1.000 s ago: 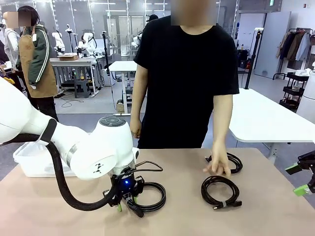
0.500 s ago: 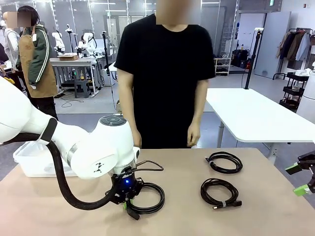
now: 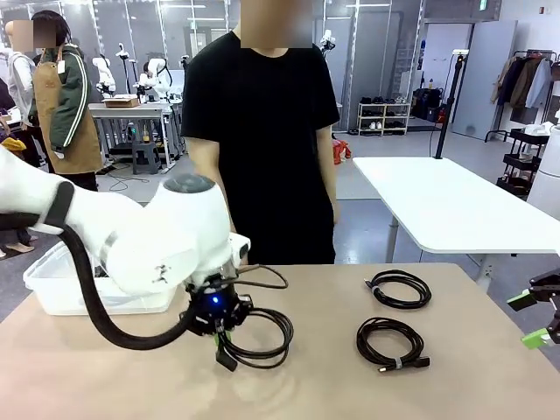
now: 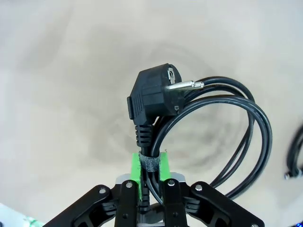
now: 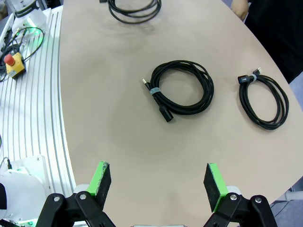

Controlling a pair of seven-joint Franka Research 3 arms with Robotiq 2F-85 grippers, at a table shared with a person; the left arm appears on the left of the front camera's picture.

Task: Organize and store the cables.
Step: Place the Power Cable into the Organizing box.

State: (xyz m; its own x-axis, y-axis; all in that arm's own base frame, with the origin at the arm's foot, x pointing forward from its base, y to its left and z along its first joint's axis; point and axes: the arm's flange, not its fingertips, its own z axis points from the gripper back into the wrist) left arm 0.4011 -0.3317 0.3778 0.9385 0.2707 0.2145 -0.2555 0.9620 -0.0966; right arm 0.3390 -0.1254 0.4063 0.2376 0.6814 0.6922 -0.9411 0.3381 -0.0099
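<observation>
— Which way is the cable pointing?

— In your left wrist view the plug (image 4: pixel 151 92) stands straight out past the fingertips, in line with the fingers. Its metal pin is turned to that picture's right. The cable (image 3: pixel 262 337) spreads as a round coil just right of the bin (image 3: pixel 48 293), on the side away from it.

— And my left arm?

— Your left gripper (image 3: pixel 222 343) aims steeply down at the table (image 3: pixel 306 394), and the forearm comes in over the bin. The jaws are squeezed tight on the cord bundle just below the plug, at its grey wrap, with the green pads (image 4: pixel 164 166) pressing on both sides. I can't tell whether the coil touches the table.

— The other cables?

— Both lie flat, well right of the bin. The tied coil (image 3: pixel 391 343) is nearer your side, and the second coil (image 3: pixel 398 289) is just beyond it, toward the person (image 3: pixel 262 140).

— My right gripper?

— Your right gripper (image 3: pixel 529 319) hangs at the table edge farthest from the bin. Its jaws are spread wide and hold nothing.
</observation>
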